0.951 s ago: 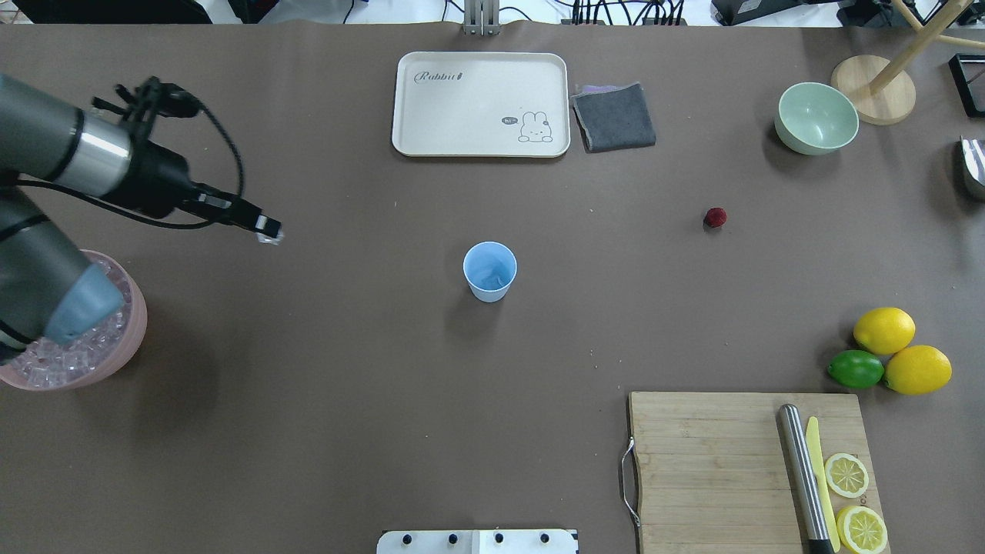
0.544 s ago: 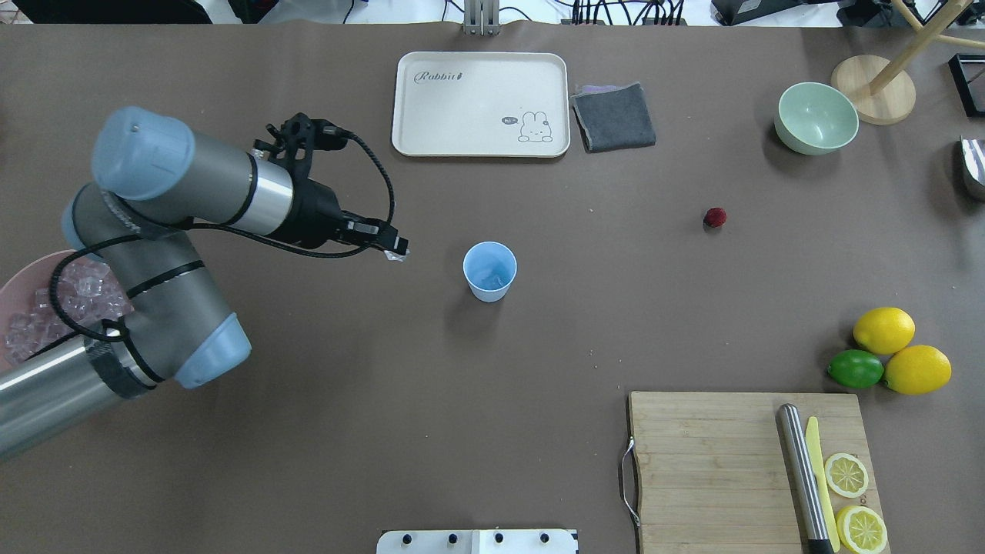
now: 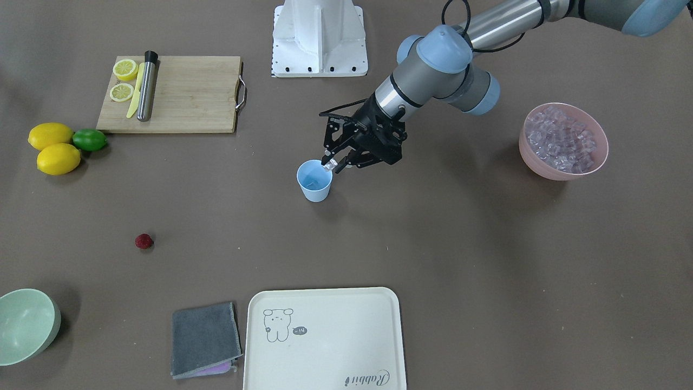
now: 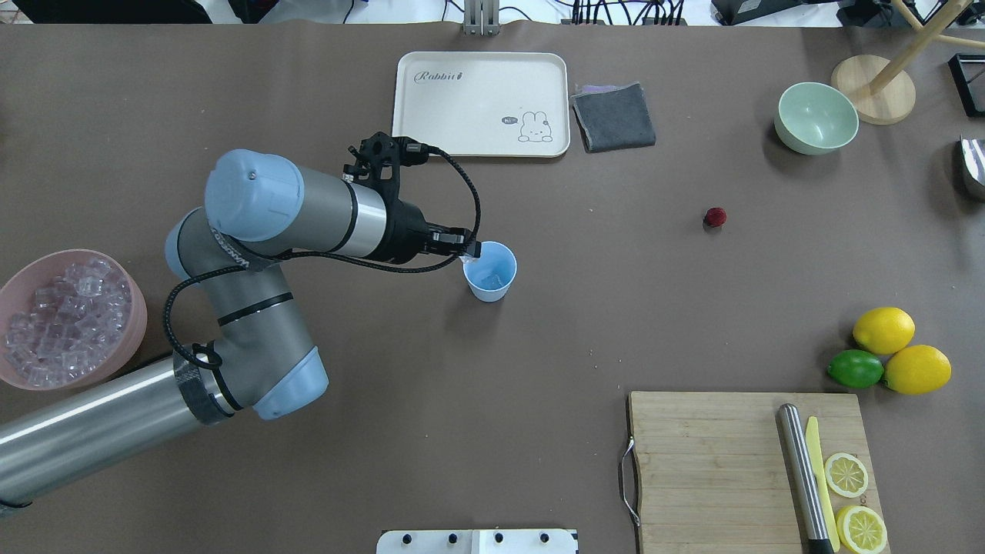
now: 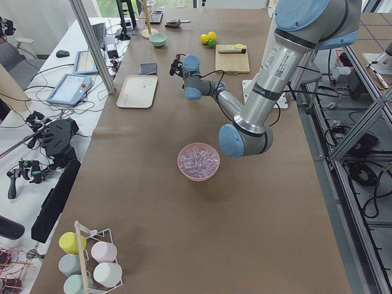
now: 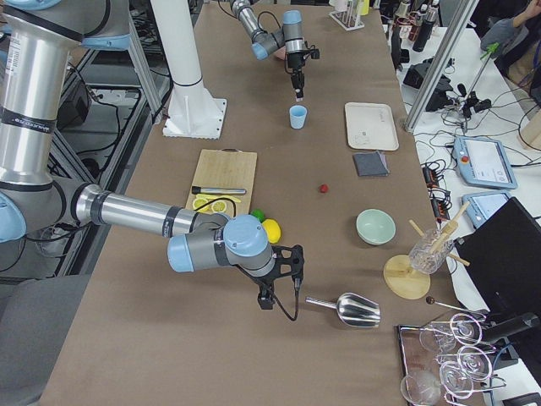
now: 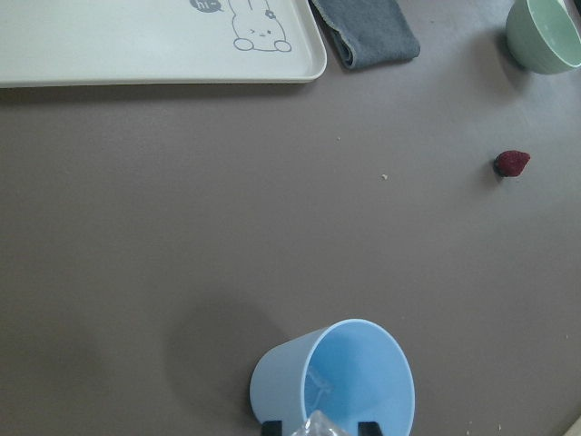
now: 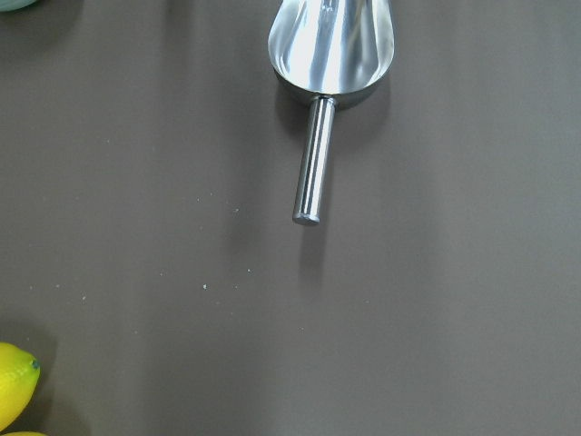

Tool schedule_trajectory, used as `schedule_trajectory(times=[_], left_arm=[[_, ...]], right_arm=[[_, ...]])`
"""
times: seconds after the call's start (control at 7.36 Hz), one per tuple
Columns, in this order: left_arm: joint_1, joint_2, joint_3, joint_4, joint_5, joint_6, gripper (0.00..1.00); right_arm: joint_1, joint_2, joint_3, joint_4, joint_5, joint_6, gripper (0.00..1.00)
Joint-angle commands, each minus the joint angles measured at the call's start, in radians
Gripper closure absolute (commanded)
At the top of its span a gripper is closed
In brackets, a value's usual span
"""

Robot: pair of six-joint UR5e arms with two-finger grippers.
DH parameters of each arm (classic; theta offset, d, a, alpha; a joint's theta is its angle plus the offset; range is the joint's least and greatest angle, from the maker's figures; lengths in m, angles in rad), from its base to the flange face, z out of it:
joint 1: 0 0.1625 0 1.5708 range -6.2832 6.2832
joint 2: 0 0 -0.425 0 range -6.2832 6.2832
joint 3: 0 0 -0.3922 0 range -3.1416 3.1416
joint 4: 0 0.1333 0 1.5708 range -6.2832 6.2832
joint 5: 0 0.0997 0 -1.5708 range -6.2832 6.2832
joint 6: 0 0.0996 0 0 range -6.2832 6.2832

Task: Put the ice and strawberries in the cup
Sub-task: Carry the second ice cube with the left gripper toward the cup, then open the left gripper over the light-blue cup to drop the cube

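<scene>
1. The left tool (image 4: 469, 252) is pinching a small clear glassy ice cube (image 3: 328, 167) between its narrowed fingertips (image 7: 368, 427). It is hanging over the rim of the small light-blue tapered plastic cup (image 4: 492, 273).
2. The cup is standing upright on the brown surface (image 4: 462, 369), directly beneath the tool's tips and reaching just ahead of them. In the left wrist view, the ice cube is showing at the bottom edge, right above the cup's near rim.
3. The small dark-red bumpy strawberry (image 4: 715, 217) is lying on the surface well ahead of the left tool and off to its right. It is beyond the cup and touching nothing.
4. The round pink bowl (image 4: 139, 327), heaped with more clear ice cubes (image 4: 58, 327), is sitting well behind the left tool, beside the arm's elbow.
5. The cream rectangular tray with a rabbit drawing (image 7: 136, 64) and the folded grey cloth (image 7: 368, 36) are lying ahead of the left tool, the tray to its left.
6. The right tool (image 6: 279, 296) is hovering near a shiny metal scoop (image 8: 331, 45). The scoop is lying just ahead of it, handle pointing back toward it. This tool is wide open.
</scene>
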Motion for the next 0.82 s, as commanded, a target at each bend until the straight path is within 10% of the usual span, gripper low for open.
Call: schedule_trajectory(times=[0.0,0.54,0.68], left_arm=[[0.028,-0.020,0.008,0.000,0.046,-0.019,1.00],[0.026,-0.055,0.054,-0.008,0.077,-0.018,1.00],[0.025,-0.055,0.059,-0.009,0.077,-0.016,0.85]], right_arm=[[-0.002,0.001,-0.009,0.000,0.001,0.002,0.00],[-0.007,0.004,-0.012,0.000,0.004,0.002,0.00],[-0.008,0.007,-0.015,-0.002,0.002,0.002,0.00]])
